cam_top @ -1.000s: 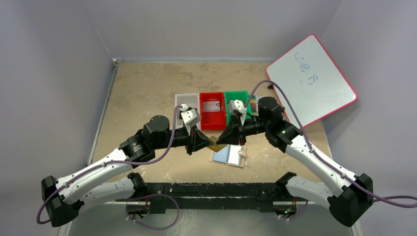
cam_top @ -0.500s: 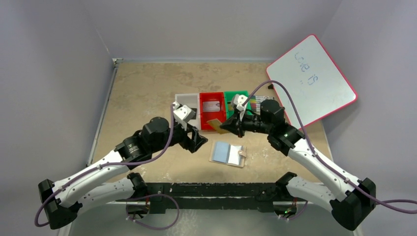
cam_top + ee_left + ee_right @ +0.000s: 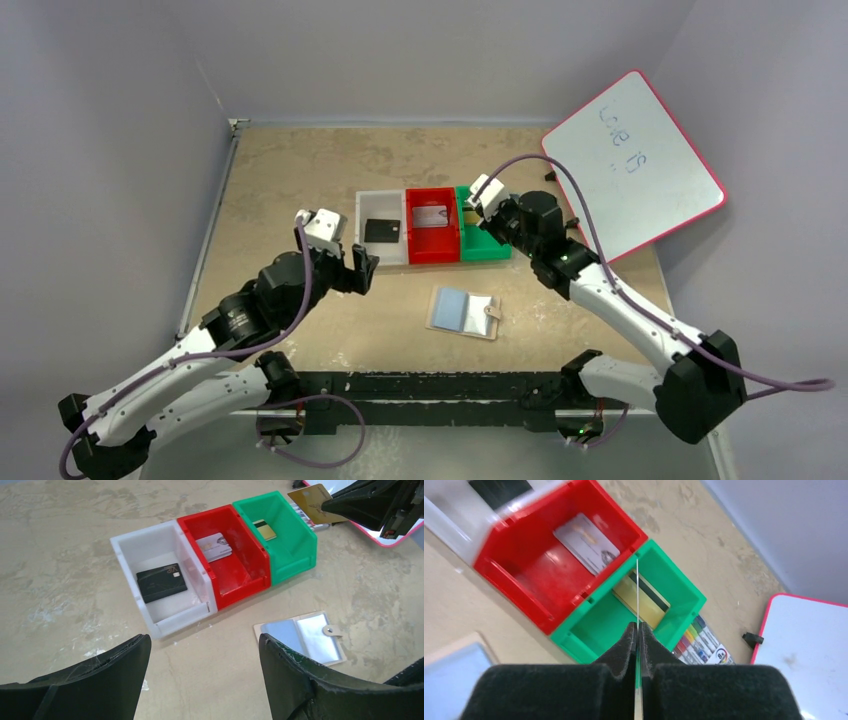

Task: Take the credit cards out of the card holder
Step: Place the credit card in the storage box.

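Two black fingers (image 3: 100, 680) of the left gripper (image 3: 202, 647) fill the bottom of its wrist view, spread wide with nothing between them. Just past them, at the lower right of that frame, the card holder (image 3: 300, 637) lies unfolded flat on the table (image 3: 300, 170), snap tab to the right. Both pale blue pockets look bare, though a thin card inside would be hard to tell.

Mid-frame, three bins stand touching in a row. The white bin (image 3: 127, 547) holds a black card (image 3: 161, 582), the red bin (image 3: 240, 580) a pale card (image 3: 215, 547), and the green bin (image 3: 295, 542) a second gold card (image 3: 264, 530) with a dark stripe.

Upper right, the right gripper (image 3: 637, 632) is clamped on a gold card (image 3: 310, 502) by one end, poised over the green bin. In its own view the card shows only as a thin edge.

Cards like these are likely light, stiff and slick, best pinched flat across an end. The holder looks soft and light enough to slide unless pinned.

Farther back lie a marker pack (image 3: 696, 637) and a whiteboard (image 3: 630, 165).
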Controlling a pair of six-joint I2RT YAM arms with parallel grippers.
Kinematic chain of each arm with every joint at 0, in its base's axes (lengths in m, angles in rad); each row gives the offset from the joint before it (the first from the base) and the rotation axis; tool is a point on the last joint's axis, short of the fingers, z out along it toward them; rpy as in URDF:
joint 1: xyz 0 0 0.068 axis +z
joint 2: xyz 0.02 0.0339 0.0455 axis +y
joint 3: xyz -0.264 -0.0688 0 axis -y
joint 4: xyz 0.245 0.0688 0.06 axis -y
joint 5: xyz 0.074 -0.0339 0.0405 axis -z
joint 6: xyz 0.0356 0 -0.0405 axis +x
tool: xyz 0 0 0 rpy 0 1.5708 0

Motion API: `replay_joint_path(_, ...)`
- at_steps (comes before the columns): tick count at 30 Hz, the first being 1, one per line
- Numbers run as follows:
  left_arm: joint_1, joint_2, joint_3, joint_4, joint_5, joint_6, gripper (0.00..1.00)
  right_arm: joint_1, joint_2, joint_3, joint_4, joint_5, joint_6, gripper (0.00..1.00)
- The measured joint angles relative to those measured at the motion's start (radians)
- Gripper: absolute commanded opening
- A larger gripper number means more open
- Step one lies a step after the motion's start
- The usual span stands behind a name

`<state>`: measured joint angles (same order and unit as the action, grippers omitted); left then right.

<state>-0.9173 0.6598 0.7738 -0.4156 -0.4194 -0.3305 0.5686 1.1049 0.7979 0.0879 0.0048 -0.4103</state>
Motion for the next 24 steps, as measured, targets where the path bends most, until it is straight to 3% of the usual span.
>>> replay_joint_path(8, 0.0, 0.002, -0.051, -0.025, -0.063, 0.001, 0.79, -0.146, 0.168, 0.013, -0.013, -0.152, -0.217, 0.0)
replay_joint_path(15, 0.0, -0.003, -0.052, -0.036, -0.102, 0.0, 0.79, -0.148, 0.267, 0.067, -0.041, -0.233, -0.383, 0.0)
replay_joint_path(24, 0.0, -0.032, -0.052, -0.07, -0.193, -0.02, 0.79, -0.149, 0.433, 0.194, -0.056, -0.219, -0.502, 0.0)
